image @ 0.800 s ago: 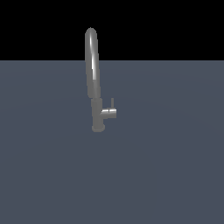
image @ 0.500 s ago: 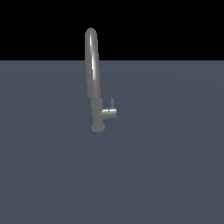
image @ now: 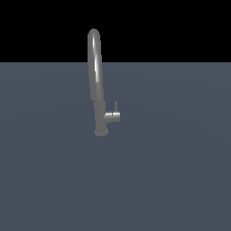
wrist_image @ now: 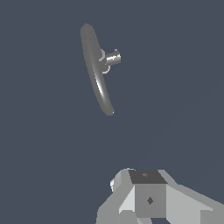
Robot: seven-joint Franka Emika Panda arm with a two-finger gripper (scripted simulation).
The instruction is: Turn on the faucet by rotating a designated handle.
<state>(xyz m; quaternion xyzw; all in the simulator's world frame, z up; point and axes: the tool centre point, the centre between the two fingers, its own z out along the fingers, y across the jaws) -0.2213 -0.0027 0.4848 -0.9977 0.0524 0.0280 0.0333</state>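
The desk is a flat dark blue-grey plane filling the lower part of the exterior view, under a black background.

The faucet stands upright on it, a little toward the exterior view's left of centre. Its grey arched spout rises above the desk's far edge line, and its cylindrical base rests on the surface.

In the wrist view the faucet is seen from above, the spout a long slim curved bar. It lies well apart from the pincer, with bare desk between them.

Only the pincer's pale grey blocky body shows at the edge of the wrist view. Its fingertips are out of frame, so I cannot tell whether it is released or clenched. It touches nothing.

The handle juts sideways from the faucet's base toward the exterior view's right, its thin pin pointing up. In the wrist view the handle sticks out beside the spout.
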